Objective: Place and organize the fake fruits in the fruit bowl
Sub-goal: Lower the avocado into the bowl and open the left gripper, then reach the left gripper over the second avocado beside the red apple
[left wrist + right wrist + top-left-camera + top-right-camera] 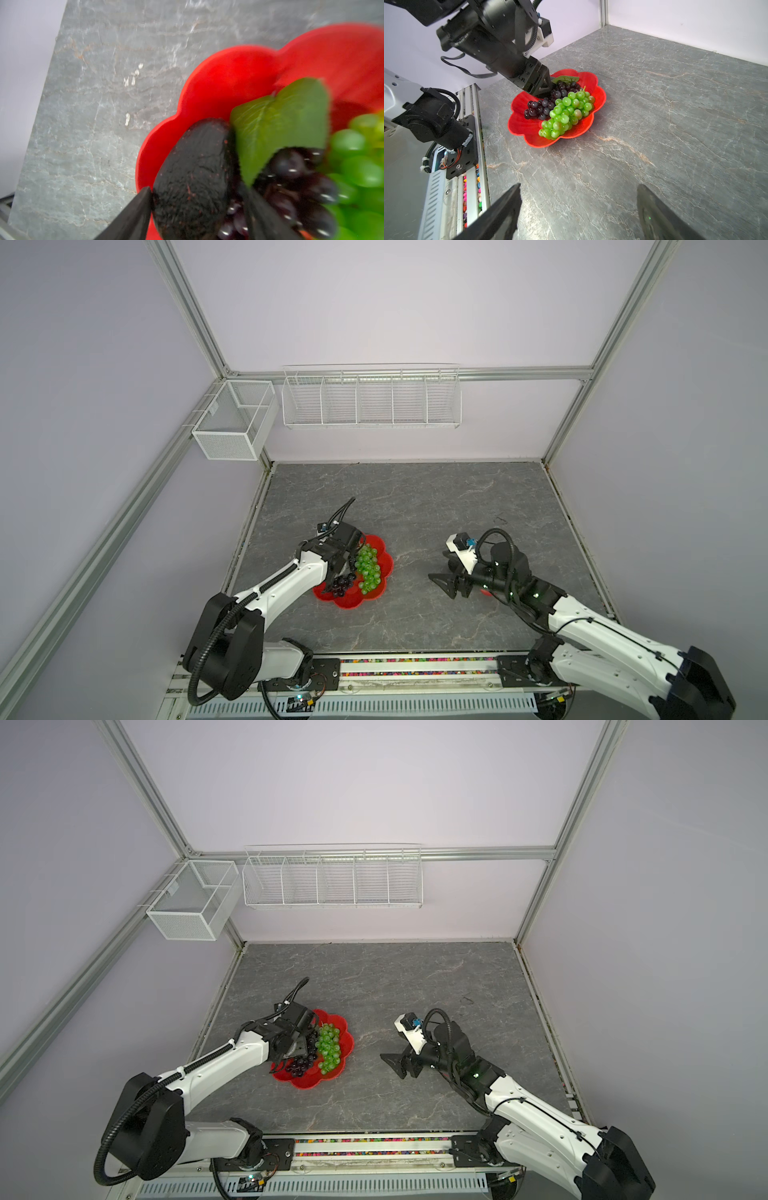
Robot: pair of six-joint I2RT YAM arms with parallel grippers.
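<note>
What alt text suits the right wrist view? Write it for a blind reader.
A red scalloped fruit bowl on a grey marbled table holds a dark purple grape bunch beside a green grape bunch. The left gripper reaches down into the bowl next to the purple grapes; the right gripper, fingers spread and empty, frames the foreground.

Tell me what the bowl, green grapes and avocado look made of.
Bowl: likely moulded plastic, uniform red, smooth with a soft sheen, thin scalloped rim. Green grapes: translucent glossy beads, probably soft plastic or vinyl; light glows through and each carries a highlight. Avocado: matte, dark, pebbled skin with reddish specks; could be foam or painted plastic, the look can't settle it.
</note>
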